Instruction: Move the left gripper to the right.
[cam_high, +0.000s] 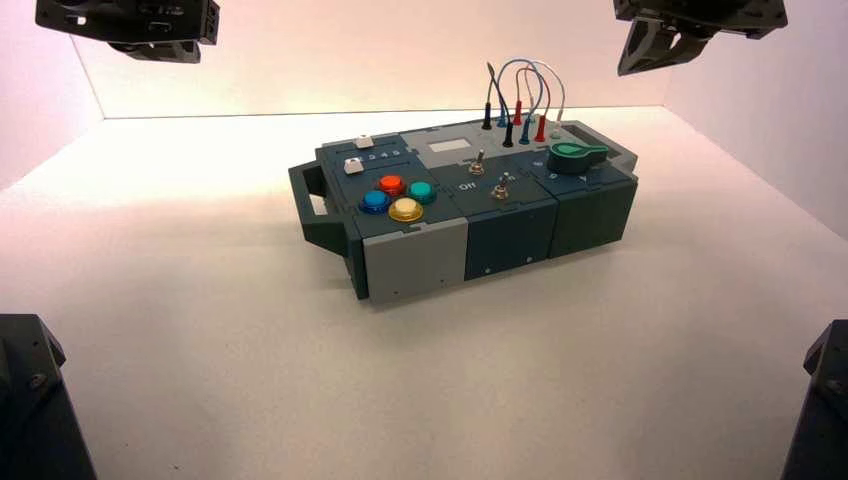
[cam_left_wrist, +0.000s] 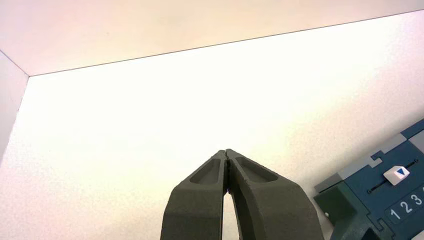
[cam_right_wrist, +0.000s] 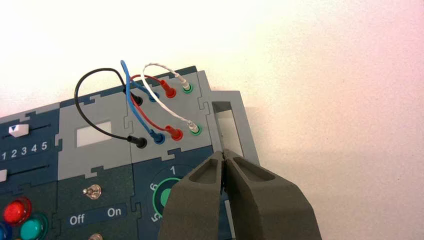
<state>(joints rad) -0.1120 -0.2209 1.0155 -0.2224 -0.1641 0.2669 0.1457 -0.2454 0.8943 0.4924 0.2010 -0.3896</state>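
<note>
Where fingertips meet — left gripper (cam_left_wrist: 227, 156) closed.

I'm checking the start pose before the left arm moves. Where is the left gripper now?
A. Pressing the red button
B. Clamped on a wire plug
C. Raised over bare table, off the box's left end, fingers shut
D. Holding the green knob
C. The left wrist view shows the left gripper with its tips together over bare white table, the box only at the frame's edge; the high view shows it raised at far left.
</note>
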